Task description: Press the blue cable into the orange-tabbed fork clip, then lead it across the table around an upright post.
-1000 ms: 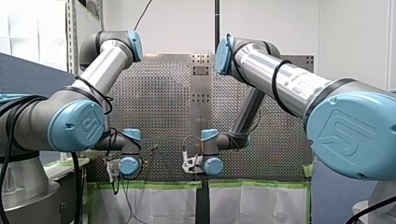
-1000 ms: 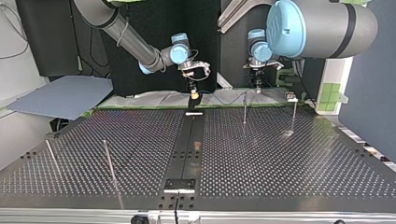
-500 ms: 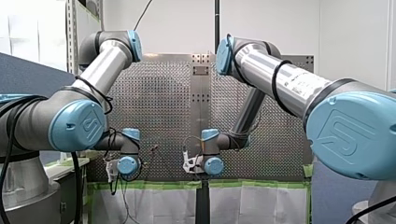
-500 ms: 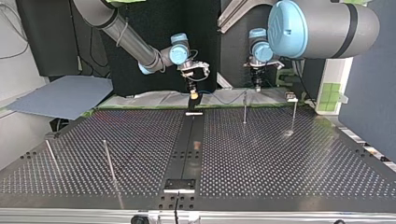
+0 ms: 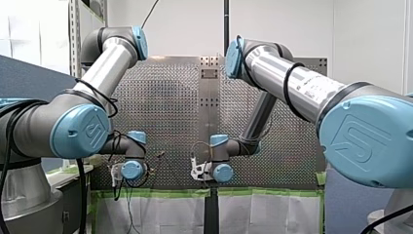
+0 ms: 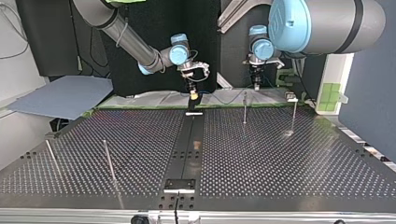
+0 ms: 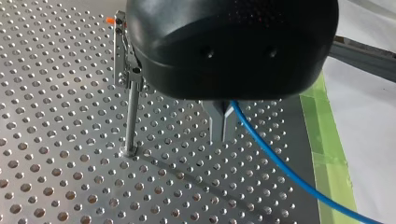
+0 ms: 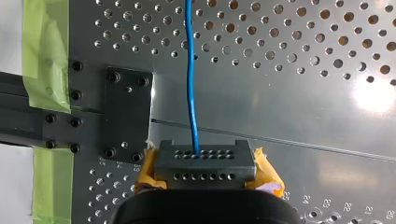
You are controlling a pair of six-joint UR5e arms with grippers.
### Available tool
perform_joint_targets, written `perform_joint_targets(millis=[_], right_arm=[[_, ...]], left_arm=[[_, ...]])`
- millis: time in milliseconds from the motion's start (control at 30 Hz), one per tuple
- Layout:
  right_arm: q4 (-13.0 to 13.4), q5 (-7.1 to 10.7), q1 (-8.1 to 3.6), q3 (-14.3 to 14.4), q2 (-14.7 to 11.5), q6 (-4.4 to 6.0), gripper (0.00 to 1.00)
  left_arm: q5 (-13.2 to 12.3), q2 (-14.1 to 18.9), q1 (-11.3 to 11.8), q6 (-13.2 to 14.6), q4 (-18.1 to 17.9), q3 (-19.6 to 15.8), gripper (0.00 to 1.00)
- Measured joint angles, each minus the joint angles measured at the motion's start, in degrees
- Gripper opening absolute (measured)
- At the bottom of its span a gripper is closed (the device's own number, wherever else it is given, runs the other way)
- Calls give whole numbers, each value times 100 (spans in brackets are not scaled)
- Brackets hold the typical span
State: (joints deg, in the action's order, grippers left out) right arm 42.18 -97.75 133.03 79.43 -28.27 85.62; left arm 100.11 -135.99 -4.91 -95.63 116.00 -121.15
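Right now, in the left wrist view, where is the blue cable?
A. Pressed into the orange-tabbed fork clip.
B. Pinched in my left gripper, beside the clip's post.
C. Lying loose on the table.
B: the blue cable comes out of my left gripper, shut on it, clear of the fork clip.

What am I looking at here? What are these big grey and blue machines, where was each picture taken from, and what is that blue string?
These are two robot arms working over a metal table full of holes. One picture looks from behind the arms, one faces them across the table, and two come from cameras on the wrists. Thin upright posts stand on the table; one carries a small clip with an orange tab. The left tool and the right tool each pinch the blue cable, which is not yet in the clip.
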Motion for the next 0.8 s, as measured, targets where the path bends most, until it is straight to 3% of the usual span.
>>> perform_joint_targets(millis=[333,600,800], right_arm=[[6,-3,-5,-7,0,3,0],[-9,-2,-16,-15,1,8,0],[-49,-1,-30,-14,1,1,0]], left_arm=[[18,175,-32,29,34,1,0],[5,377,6,-246,-41,28,0],[8,384,2,-284,-97,30,0]])
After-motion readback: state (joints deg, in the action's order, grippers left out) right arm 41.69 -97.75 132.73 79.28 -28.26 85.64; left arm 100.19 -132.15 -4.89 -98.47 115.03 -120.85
